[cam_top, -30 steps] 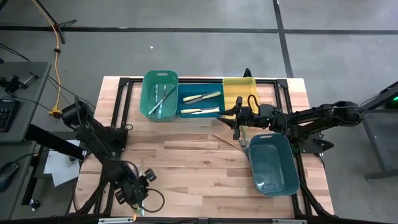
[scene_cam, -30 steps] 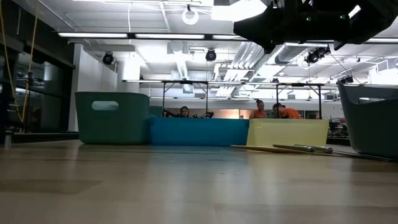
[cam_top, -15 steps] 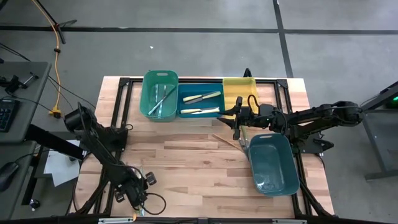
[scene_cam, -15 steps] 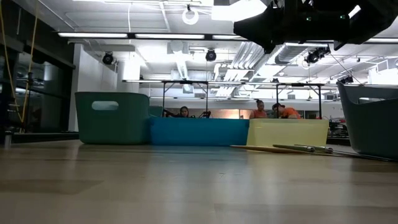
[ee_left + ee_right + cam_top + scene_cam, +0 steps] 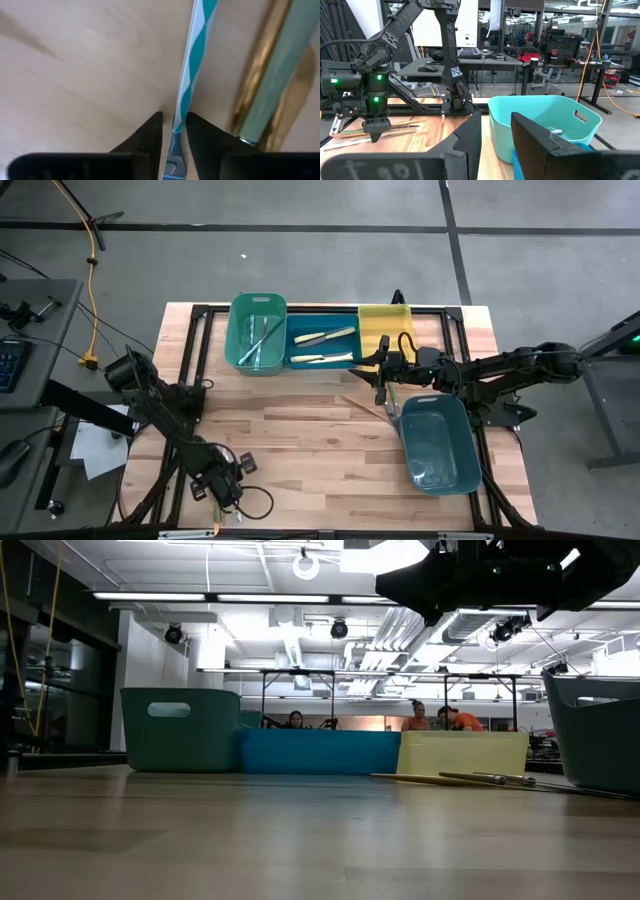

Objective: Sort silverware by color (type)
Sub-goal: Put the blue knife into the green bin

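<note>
My left gripper (image 5: 222, 486) is low at the table's near edge; in its wrist view a teal-and-white striped utensil handle (image 5: 192, 60) runs between its fingers, and a pale green, gold-edged handle (image 5: 272, 65) lies beside it. My right gripper (image 5: 384, 378) hovers open between the yellow bin (image 5: 385, 327) and the teal bin (image 5: 440, 442), touching nothing. Below it a brownish utensil (image 5: 362, 404) and a greenish one (image 5: 391, 402) lie flat on the wood. Four pale yellow utensils (image 5: 324, 346) lie in the blue bin (image 5: 300, 346), and clear ones (image 5: 258, 340) in the green bin (image 5: 240, 332). My left gripper is closing on the striped handle near its end (image 5: 179, 122) between its two fingers (image 5: 150, 135). The fingers come from above and point down on either side of the handle. The handle lies flat on the table ahead of them.
Green, blue and yellow bins stand in a row along the far edge; the teal bin sits on the table's right side, slanted. Bare wood (image 5: 290, 430) spreads between the two arms. People (image 5: 440, 718) sit in the room beyond the bins.
My left arm has lowered a little at the near edge. The right arm and the utensils in the bins have stayed where they were.
</note>
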You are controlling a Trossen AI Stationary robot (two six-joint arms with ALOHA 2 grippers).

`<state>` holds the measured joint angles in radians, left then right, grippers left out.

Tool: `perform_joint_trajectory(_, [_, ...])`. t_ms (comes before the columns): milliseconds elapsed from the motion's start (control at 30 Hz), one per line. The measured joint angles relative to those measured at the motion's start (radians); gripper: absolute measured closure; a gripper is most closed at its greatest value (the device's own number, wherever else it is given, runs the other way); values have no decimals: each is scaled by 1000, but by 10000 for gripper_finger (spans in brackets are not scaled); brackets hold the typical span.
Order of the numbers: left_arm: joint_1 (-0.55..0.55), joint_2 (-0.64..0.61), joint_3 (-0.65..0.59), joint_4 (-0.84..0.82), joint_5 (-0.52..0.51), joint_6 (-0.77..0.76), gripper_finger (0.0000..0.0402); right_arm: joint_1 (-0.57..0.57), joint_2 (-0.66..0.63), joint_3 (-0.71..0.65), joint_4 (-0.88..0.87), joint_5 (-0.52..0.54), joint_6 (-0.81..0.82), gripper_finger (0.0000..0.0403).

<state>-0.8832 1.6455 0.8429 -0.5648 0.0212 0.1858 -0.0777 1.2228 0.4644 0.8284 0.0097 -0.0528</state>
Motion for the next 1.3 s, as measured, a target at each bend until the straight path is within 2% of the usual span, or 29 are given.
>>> perform_joint_trajectory(133, [16, 0, 0, 1, 3, 0, 378, 0, 0, 0, 0, 0, 0, 300])
perform_joint_trajectory(200, [26, -1, 0, 1, 7, 2, 391, 0, 0, 0, 0, 0, 0, 300])
perform_joint_trajectory(433, [106, -2, -9, -1, -6, 83, 392, 0, 0, 0, 0, 1, 0, 300])
perform_joint_trajectory(733, [297, -32, -15, 3, -73, 233, 396, 0, 0, 0, 0, 5, 0, 300])
perform_joint_trajectory(900, [399, -73, -15, 85, -61, 244, 396, 0, 0, 0, -3, 5, 0, 300])
perform_joint_trajectory(1133, [489, -122, -14, 230, -58, 304, 397, 0, 0, 0, -16, 4, 0, 300])
perform_joint_trajectory(1300, [545, -177, -13, 259, -63, 317, 397, 0, 0, 0, -24, 4, 0, 300])
